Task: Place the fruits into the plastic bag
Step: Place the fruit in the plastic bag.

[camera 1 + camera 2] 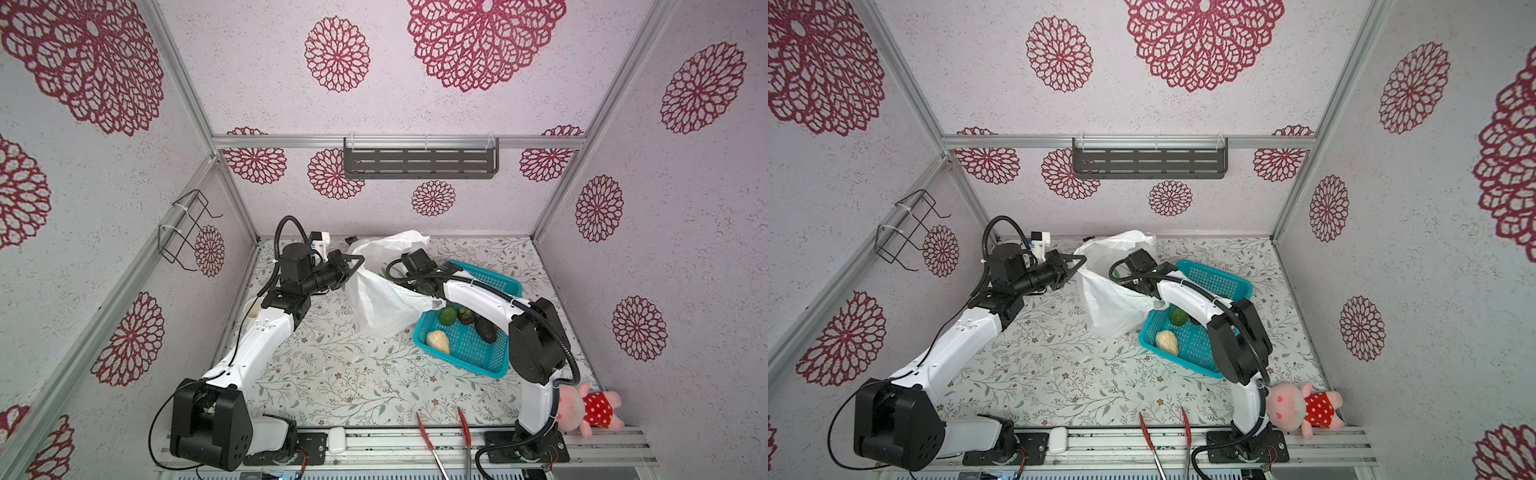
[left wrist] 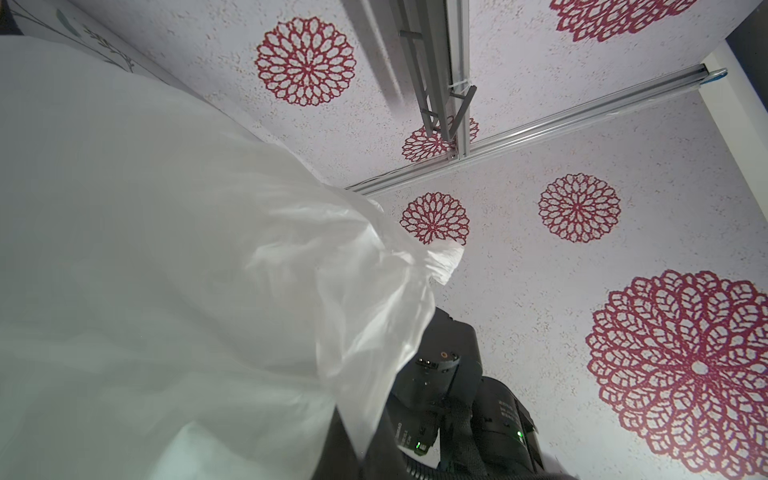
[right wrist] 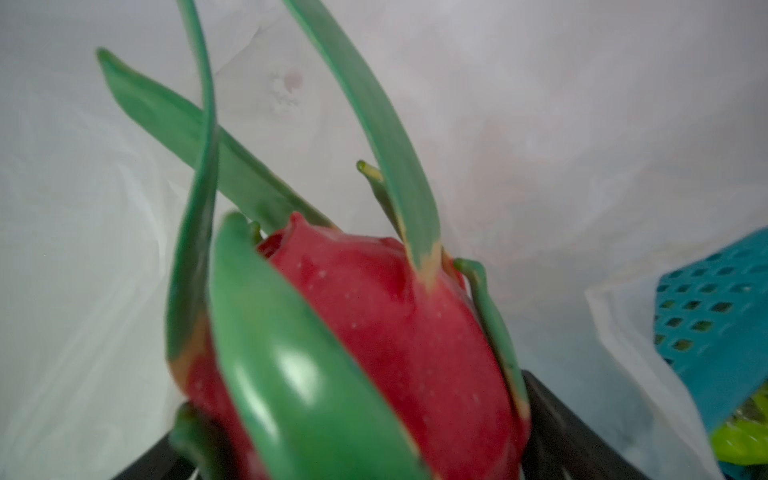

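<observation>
At the left, the left arm (image 1: 266, 332) reaches toward the far middle of the counter (image 1: 340, 374). The left jaws are pressed together on the left rim of the plastic bag (image 1: 378, 303), pinching the thin film and holding that side of the mouth up. The left wrist view is half filled with that bag. It stands crumpled between the two arms, its base on the counter and its right side against the left corner of the teal basket (image 1: 469, 349).

From the right, the right arm (image 1: 478, 297) passes over the basket and puts its wrist into the bag's mouth. The right wrist view shows the dragon fruit (image 3: 386, 332), red with long green leaves, between the right jaws. They stand wide around it and look to be gripping it, with white plastic all round. So this fruit is inside the bag but, by my reading, not yet let go. Whether anything already lies at the bag's bottom cannot be told.

Further right, in the basket, lie the pale yellow fruit (image 1: 438, 342), the green round fruit (image 1: 447, 316), a small dark fruit (image 1: 466, 315) and the avocado (image 1: 485, 330). No strawberry shows.

I judge the task to be at an early stage: one fruit is being delivered and at least four are left to move
</observation>
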Robot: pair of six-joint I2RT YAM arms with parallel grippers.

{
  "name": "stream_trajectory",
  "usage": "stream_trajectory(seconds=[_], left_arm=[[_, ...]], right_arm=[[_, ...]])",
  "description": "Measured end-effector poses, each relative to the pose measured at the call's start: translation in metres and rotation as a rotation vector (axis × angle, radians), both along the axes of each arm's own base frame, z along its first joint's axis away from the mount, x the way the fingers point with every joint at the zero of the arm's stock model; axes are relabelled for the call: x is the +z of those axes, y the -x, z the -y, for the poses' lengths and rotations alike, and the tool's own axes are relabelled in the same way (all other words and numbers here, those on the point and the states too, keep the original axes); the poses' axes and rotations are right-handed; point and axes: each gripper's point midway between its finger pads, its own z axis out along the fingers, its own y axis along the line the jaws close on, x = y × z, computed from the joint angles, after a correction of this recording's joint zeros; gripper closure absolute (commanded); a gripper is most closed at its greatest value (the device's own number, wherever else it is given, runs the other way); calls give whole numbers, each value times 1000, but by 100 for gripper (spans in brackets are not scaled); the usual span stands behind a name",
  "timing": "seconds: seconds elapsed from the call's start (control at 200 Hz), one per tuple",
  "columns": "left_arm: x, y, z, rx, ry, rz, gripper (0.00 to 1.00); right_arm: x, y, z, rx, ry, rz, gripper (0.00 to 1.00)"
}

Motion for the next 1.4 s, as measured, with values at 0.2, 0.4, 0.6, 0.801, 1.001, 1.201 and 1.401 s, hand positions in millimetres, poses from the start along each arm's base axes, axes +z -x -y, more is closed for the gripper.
stream_trajectory(seconds=[0.2,0.4,0.6,0.801,1.001,1.201,1.401], left_arm=[[-19,-5,1,2,-5,-43,100],[-49,-7,1,4,-14,-109,100],[-51,-10,4,0,-13,-102,100],[-60,-10,6,-4,-12,-113,100],[-68,-10,6,-2,-7,-133,100],[-68,-10,6,-1,-5,-131,100],[-72,-10,5,5,-18,-142,100]], right_arm=[[24,5,-10,88,-56,30,45],[49,4,-33,167,-155,47,44],[54,-9,-58,200,-236,60,44],[13,-20,-73,177,-249,-3,41],[-40,-15,-80,150,-224,-109,33],[-41,-15,-87,157,-237,-107,5],[-35,-6,-82,187,-240,-96,1]])
